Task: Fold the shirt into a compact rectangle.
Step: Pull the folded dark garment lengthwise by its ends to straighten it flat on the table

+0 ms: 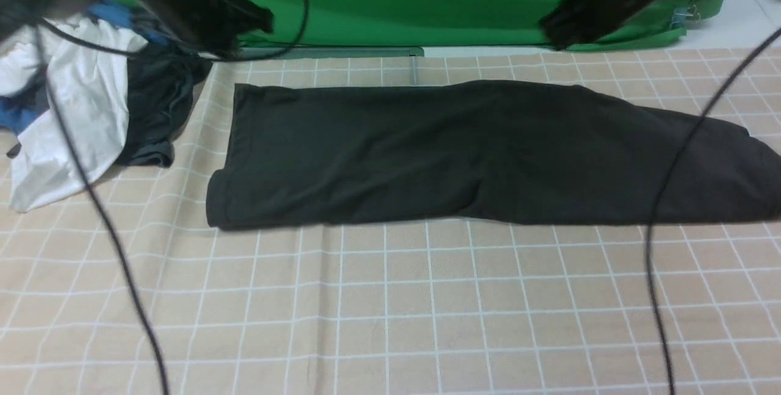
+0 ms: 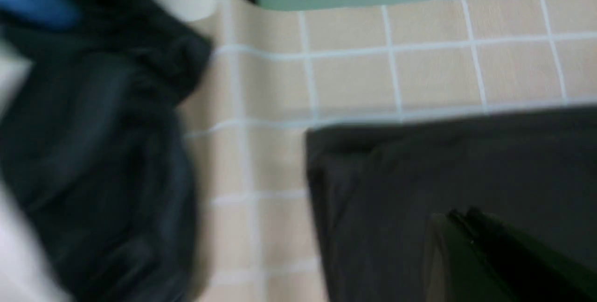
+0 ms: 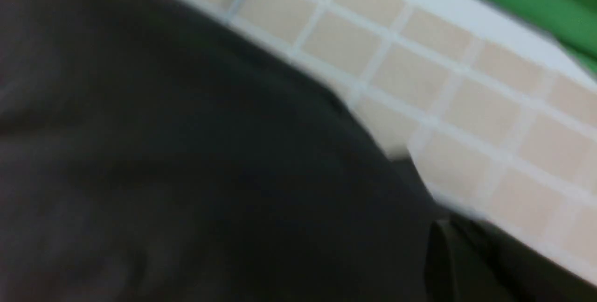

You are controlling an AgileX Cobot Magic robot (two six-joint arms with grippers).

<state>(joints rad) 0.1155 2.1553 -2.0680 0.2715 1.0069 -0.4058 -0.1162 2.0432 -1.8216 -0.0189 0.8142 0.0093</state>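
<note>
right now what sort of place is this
Probably a robot work table set up for handling laundry: checked cloth, black shirt laid on it, green curtain behind.

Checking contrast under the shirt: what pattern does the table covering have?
Beige with a pale grid, clearest in the front view.

White garment [image 1: 88, 102] lies (rather rumpled) beside dark clothing [image 1: 155, 102].

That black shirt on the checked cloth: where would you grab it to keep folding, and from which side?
I'd pinch the left end of the black shirt, at its near corner, coming down from above. It lies flat and low, so only an edge offers a pinch, and that corner sticks out beyond the rest.
</note>
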